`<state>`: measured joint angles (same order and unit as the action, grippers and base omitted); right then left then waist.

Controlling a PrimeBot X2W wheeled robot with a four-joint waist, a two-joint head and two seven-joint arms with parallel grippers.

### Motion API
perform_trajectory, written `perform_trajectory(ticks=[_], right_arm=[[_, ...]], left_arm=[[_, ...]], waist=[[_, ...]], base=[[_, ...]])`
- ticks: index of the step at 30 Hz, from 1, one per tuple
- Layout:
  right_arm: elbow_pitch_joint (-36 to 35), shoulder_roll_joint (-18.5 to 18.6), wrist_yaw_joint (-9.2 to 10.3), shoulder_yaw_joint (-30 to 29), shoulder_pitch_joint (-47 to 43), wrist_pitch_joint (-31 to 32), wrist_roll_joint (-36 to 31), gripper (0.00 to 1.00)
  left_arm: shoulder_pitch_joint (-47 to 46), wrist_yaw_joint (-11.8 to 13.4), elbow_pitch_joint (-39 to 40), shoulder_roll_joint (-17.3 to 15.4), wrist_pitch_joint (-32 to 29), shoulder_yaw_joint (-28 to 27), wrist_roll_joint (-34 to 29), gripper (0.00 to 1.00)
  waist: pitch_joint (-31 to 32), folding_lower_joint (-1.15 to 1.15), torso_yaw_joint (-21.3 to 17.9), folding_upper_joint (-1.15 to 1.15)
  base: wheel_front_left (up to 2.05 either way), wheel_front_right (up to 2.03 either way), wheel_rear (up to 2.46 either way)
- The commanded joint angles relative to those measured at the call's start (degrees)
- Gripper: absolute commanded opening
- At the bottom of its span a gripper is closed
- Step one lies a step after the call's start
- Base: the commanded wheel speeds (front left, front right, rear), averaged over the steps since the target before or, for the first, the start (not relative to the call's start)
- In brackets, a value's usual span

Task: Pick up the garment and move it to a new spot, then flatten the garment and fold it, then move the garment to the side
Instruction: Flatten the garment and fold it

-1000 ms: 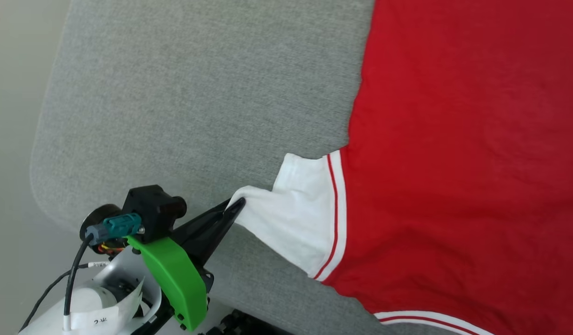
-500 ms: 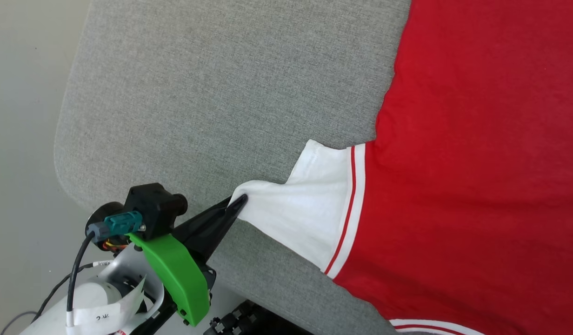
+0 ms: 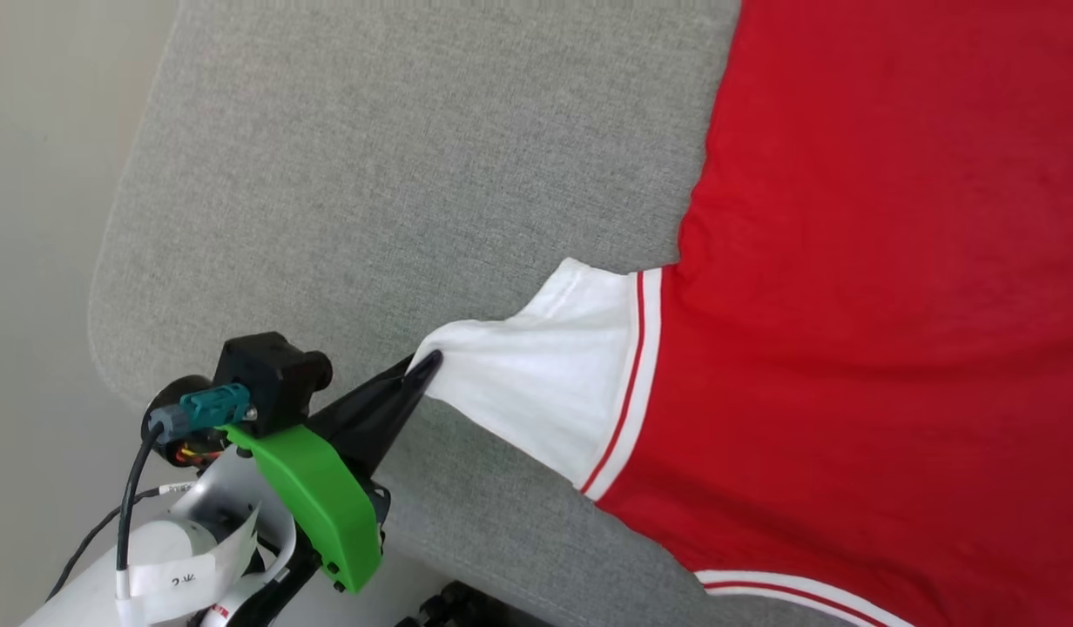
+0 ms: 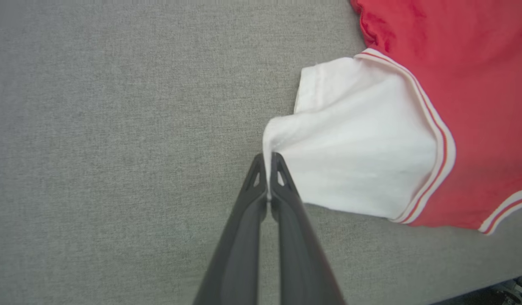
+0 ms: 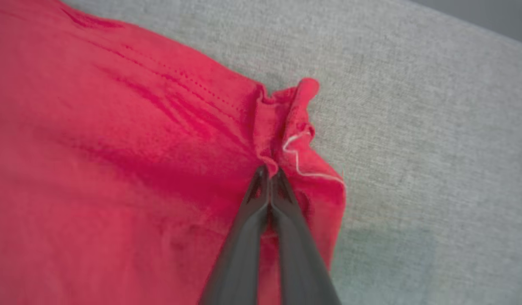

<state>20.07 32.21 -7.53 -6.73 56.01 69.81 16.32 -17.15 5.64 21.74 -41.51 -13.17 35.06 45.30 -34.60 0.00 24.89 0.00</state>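
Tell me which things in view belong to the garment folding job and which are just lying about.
Part of the job:
- garment, spread out flat
- left hand, shut on the corner of the white sleeve
- right hand, shut on a bunched red edge

Just there:
- grey fabric surface under the garment
- pale floor beside it

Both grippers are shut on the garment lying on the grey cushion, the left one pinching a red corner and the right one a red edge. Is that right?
Not quite. The left gripper pinches the white sleeve of the garment, not a red corner, as the left wrist view shows. The rest holds: the right gripper is shut on a red edge, and the garment lies on the grey cushion.
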Motion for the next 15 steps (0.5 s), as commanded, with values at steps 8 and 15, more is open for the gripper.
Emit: perform_trajectory(ticks=[8,15], right_arm=[[1.4,-1.2,0.04,-1.2,-12.0,-2.0,1.4,0.00],[-1.9,-3.4,0.04,-2.3,-23.1,-4.0,2.9,0.00]], left_arm=[[2.2,2.6,-2.9,-0.3,-0.2,0.0,0.9,0.00],[5.6,4.8,-4.1,-0.2,-0.2,0.0,2.1,0.00]], waist=[[11.1,0.00,-6.0,0.00],[18.7,0.00,-10.2,0.00]], base=[[0.00,0.00,0.00],[0.00,0.00,0.00]])
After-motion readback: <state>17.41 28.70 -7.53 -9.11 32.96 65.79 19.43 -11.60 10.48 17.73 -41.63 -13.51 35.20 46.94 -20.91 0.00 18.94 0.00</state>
